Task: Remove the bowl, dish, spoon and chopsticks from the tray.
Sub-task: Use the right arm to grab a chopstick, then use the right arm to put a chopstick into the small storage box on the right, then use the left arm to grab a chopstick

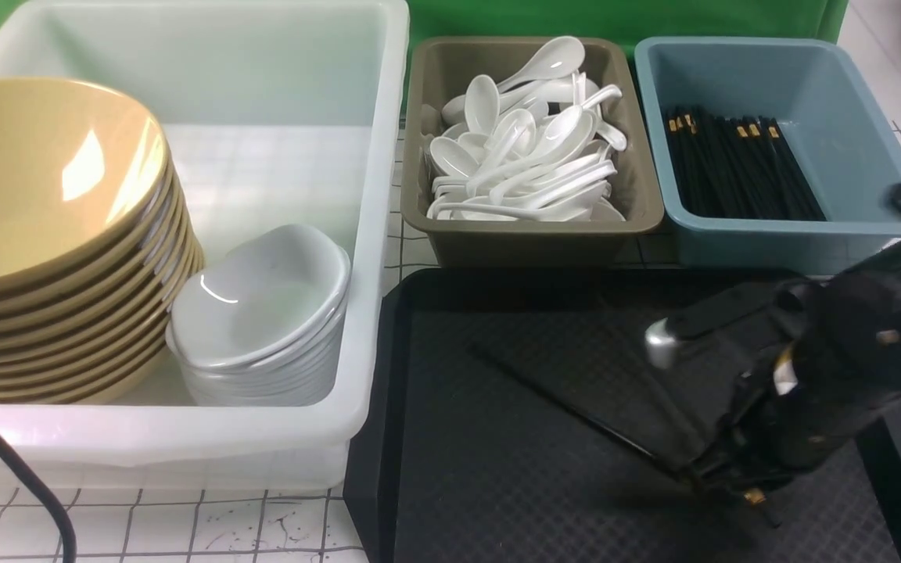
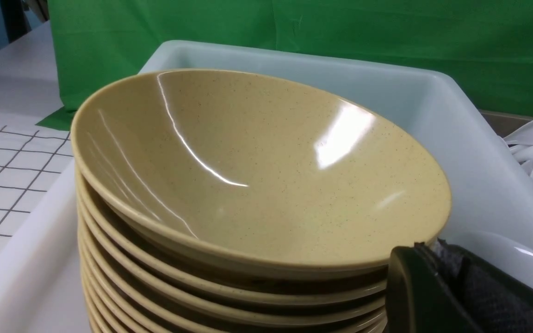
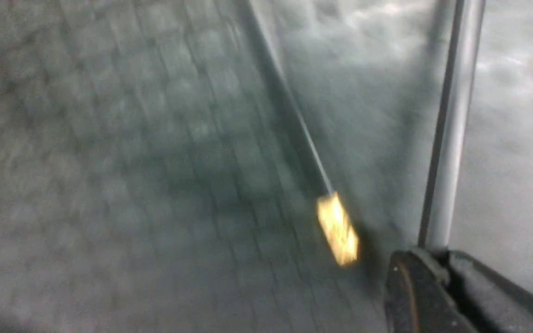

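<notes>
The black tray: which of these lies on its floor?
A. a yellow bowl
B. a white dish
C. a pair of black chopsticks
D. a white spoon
C: the chopsticks lie slantwise on the tray, while the yellow bowls and white dishes are stacked in the white tub and the spoons are heaped in the brown tub.

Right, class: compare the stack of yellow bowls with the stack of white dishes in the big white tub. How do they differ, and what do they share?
Colour: the yellow bowls are mustard; the white dishes are plain white. Size: the yellow bowls are far wider and stack higher than the white dishes. Shape: the yellow bowls are round, the white dishes squarish. Both are glossy, nested, tilted stacks in the white tub.
</notes>
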You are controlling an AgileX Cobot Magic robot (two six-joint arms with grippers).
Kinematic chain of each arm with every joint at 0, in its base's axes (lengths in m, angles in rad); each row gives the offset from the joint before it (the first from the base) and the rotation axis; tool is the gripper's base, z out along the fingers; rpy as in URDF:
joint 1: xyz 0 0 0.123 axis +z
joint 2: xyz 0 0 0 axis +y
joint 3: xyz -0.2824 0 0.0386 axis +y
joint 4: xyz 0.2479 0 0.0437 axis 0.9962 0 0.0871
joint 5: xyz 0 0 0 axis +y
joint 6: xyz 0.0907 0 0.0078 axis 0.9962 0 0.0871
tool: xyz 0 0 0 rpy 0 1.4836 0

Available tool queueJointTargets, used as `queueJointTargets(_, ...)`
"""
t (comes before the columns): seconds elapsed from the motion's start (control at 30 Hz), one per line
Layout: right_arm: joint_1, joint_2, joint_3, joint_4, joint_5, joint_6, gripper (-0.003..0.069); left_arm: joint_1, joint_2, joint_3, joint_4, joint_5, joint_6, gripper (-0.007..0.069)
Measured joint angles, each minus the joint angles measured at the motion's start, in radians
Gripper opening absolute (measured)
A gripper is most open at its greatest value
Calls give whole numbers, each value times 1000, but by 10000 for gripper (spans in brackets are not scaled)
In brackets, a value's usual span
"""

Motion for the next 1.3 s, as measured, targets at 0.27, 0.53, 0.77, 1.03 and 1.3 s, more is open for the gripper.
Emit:
queueJointTargets(0.27, -29, -373, -51, -189, 50, 48, 83, -6, 13, 0, -29, 28, 13, -12)
queueJointTargets(0.53, -261, 8, -495, -226, -6, 60, 83, -198, 234, -171, -205, 289, 312, -12)
queueJointTargets(0.77, -336, 438, -879, -152, 131, 13, 83, -359, 472, -367, -249, 520, 422, -12)
queueJointTargets(1.03, -379, 678, -1153, -44, 291, -19, 102, -540, 724, -607, -246, 630, 463, -10)
queueJointTargets(1.3, -387, 653, -1180, 87, 367, -98, 379, -773, 1170, -894, -154, 735, 634, 109)
